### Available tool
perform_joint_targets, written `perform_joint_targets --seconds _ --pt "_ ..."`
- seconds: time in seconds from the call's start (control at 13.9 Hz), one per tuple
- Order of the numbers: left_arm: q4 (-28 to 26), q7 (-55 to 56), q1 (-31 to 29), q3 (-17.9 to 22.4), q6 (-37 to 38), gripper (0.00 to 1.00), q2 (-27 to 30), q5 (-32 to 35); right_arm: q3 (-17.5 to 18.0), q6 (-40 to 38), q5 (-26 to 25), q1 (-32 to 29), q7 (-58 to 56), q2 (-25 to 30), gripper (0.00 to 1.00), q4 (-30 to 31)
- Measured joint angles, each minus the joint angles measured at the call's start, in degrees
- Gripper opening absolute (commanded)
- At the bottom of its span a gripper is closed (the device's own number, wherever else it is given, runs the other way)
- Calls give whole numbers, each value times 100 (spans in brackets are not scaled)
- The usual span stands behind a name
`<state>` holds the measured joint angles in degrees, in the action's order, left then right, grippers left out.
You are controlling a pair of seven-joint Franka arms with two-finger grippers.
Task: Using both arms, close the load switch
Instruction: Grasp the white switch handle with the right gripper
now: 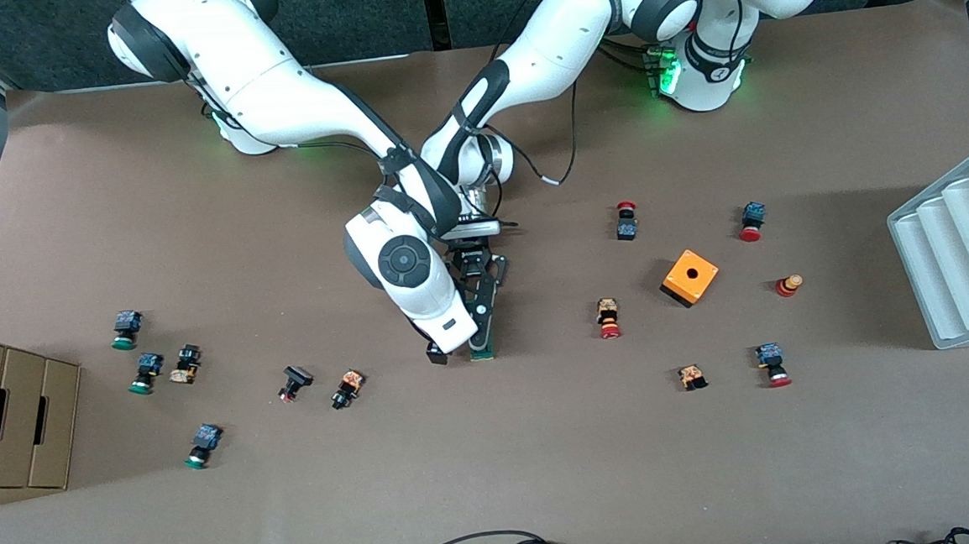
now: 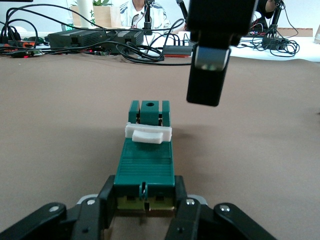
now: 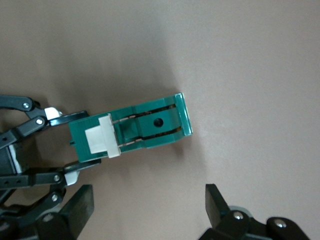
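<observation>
The load switch (image 1: 482, 348) is a narrow dark-green block lying on the brown table near its middle. In the left wrist view the load switch (image 2: 146, 162) has its white sliding piece (image 2: 148, 134) partway along its top. My left gripper (image 1: 482, 321) is shut on one end of the switch, which sits between its fingers (image 2: 144, 196). My right gripper (image 1: 454, 351) is open and empty, low over the table beside the switch's free end. In the right wrist view the switch (image 3: 137, 131) lies outside the right gripper's (image 3: 149, 210) wide gap. Neither right finger hangs above the switch (image 2: 207, 75).
An orange cube with a hole (image 1: 690, 277) and several red-capped push buttons (image 1: 609, 318) lie toward the left arm's end. Green-capped buttons (image 1: 144, 373) and cardboard boxes (image 1: 10, 419) are toward the right arm's end. A grey ribbed tray (image 1: 958, 251) stands at the table's edge.
</observation>
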<state>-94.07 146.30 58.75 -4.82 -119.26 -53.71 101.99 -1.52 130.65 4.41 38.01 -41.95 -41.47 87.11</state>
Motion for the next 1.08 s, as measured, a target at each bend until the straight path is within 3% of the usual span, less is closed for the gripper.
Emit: perform_joint_targets --seconds 1.08 --pt "0 0 2 0 7 31 -3 6 -54 315 -103 590 -1 -182 99 0"
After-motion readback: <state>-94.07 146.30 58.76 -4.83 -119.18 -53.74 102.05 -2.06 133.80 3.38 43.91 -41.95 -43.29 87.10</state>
